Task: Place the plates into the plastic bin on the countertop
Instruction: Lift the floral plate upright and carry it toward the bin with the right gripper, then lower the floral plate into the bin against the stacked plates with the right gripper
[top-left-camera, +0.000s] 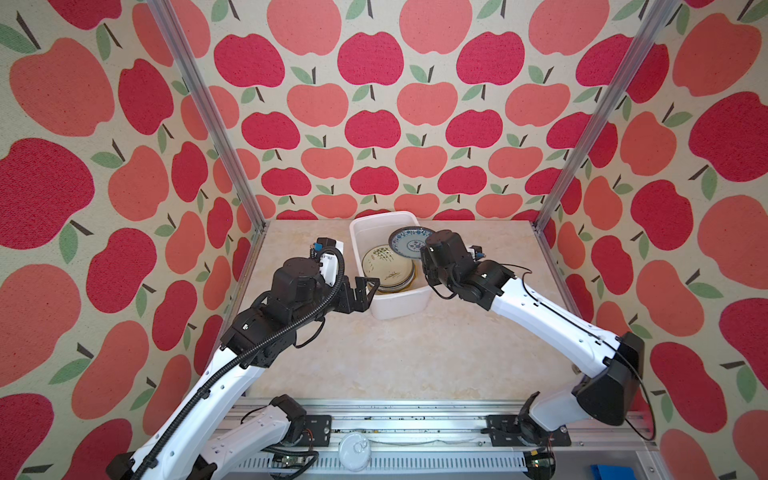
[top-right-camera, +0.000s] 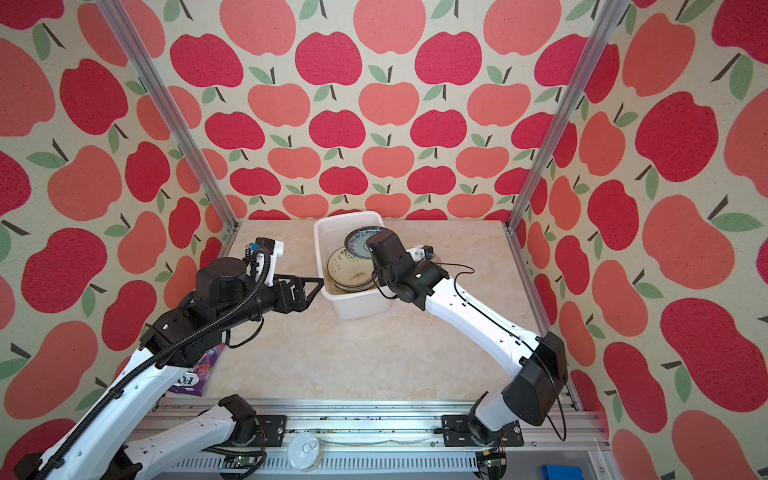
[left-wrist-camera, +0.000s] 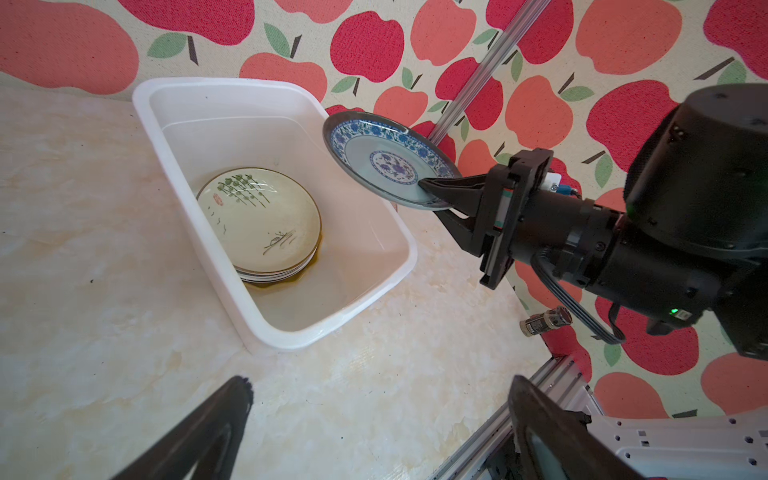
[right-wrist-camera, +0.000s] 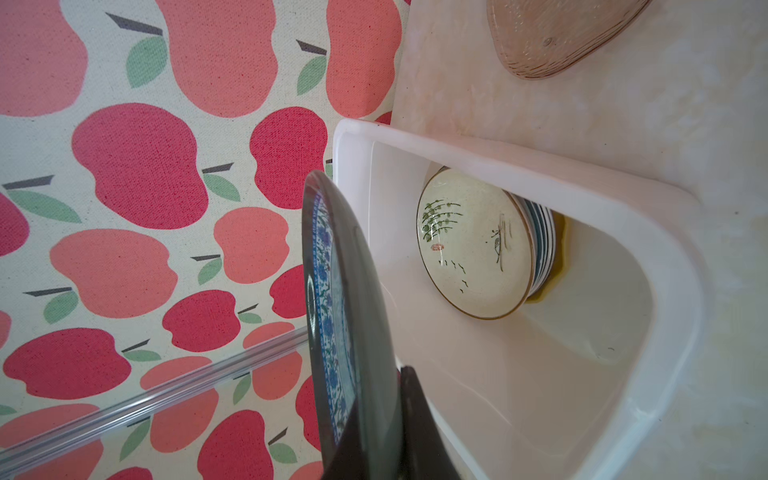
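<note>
Blue plate (left-wrist-camera: 386, 160) is in the air, pinched at its rim by the right gripper (left-wrist-camera: 432, 195), one finger on the face and one under. The plate is tilted, not level, and its face leans toward the bin (left-wrist-camera: 291, 338).

- Position: in both top views it straddles the bin's right rim at the far end, higher than the rim. It isn't inside the walls yet.
- Target: the stack (left-wrist-camera: 257, 220) lies flat on the bin floor, cream plate with green sprigs on top, more rims showing beneath. It sits nearer the bin's front end and hugs the left wall.
- Key relation: the plate's body sticks out from the fingertips toward the bin's far-left. The stack is below that and nearer the robot. My read is the next move is inward over the opening, back toward the front, then down. The right rim is the obvious clip risk with the plate canted like this.
- Left gripper (left-wrist-camera: 379, 382): jaws wide apart, empty, just beside the bin's left wall near the front corner. Can't tell if it touches. The right arm owns this one.
- One brown plate (right-wrist-camera: 552, 37) lies on the countertop (top-left-camera: 415, 357) outside the bin, not yet loaded.
</note>
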